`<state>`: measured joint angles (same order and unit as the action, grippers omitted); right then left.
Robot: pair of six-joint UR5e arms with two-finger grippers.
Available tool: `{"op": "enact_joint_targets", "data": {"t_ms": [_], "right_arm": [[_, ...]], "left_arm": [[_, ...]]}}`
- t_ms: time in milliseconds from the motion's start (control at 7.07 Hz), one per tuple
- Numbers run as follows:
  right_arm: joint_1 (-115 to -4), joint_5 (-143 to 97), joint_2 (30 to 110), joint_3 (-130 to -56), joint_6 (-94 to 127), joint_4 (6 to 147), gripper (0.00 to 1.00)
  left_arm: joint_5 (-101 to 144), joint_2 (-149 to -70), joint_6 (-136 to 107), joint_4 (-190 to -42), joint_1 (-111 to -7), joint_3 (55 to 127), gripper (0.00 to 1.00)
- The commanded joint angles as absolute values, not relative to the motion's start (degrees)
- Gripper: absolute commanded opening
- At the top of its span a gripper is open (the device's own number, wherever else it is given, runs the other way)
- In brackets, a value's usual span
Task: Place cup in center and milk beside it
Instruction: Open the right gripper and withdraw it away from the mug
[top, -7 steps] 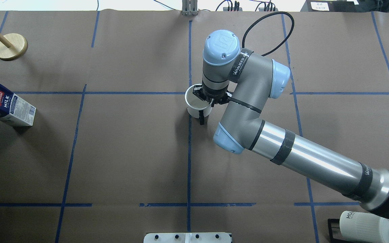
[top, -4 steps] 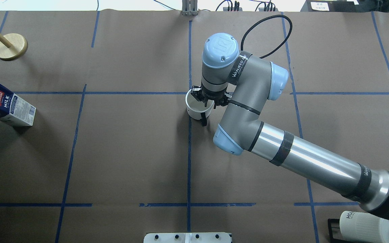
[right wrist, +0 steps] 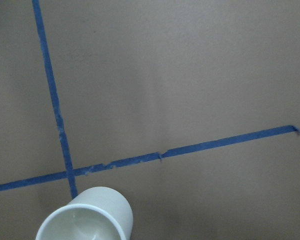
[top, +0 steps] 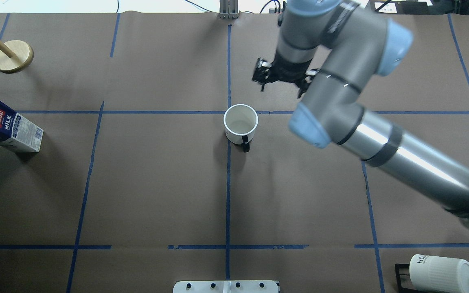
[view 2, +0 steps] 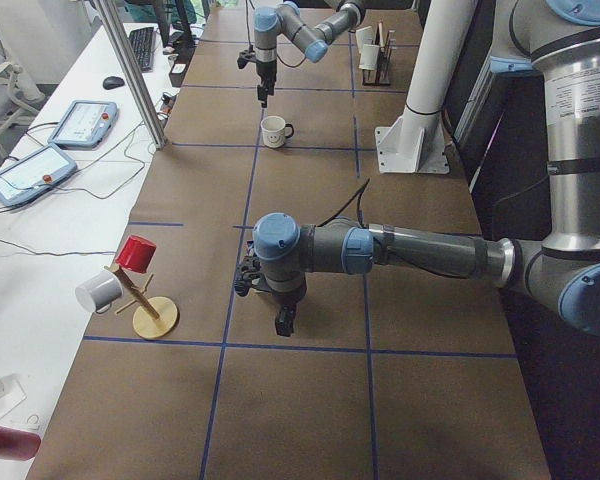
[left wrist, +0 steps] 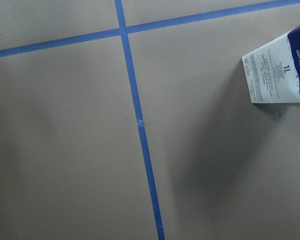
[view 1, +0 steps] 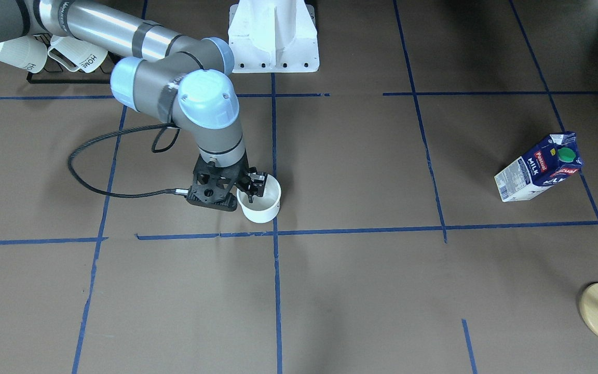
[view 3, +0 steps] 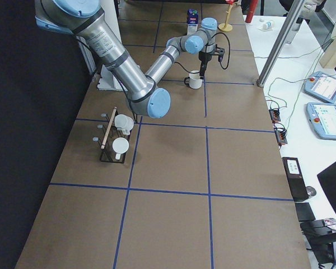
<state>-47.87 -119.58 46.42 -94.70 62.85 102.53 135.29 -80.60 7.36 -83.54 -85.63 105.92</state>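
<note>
The white cup (top: 240,122) stands upright with its dark handle toward me, touching the center tape crossing (top: 228,112). It also shows in the right wrist view (right wrist: 85,217), and its face drawing is hidden. My right gripper (top: 281,79) is open and empty, raised beyond the cup; in the front view it (view 1: 251,188) still shows at the cup's (view 1: 260,202) rim. The milk carton (top: 8,128) stands at the table's far left and shows in the left wrist view (left wrist: 285,70). My left gripper (view 2: 285,320) points down near it; I cannot tell if it is open.
A wooden mug stand (top: 12,56) is at the back left. A black rack with ribbed "HOME" mugs (top: 442,272) sits at the near right. The white arm mount (view 1: 274,36) is at the table's near edge.
My right gripper has let go of the cup's rim, risen and moved toward the far side of the table. The cup stays at the crossing. The milk has not moved.
</note>
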Motion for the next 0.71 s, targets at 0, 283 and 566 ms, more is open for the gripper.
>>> {"op": "enact_joint_targets", "data": {"t_ms": [0,283,566], "right_arm": [[-58.8,-126.4,59.1,-106.1,42.7,108.7,1.00],[-67.4,-129.1,69.6,-109.2,25.5,108.9,1.00],[-76.8,-132.4,79.9,-109.1,5.2,108.4,1.00]], "left_arm": [[135.2,-82.8,6.9,-84.0,-85.6,105.6,1.00],[135.2,-84.6,7.1,-85.2,-85.6,105.6,1.00],[135.7,-87.9,7.1,-86.3,-85.6,103.3,1.00]]}}
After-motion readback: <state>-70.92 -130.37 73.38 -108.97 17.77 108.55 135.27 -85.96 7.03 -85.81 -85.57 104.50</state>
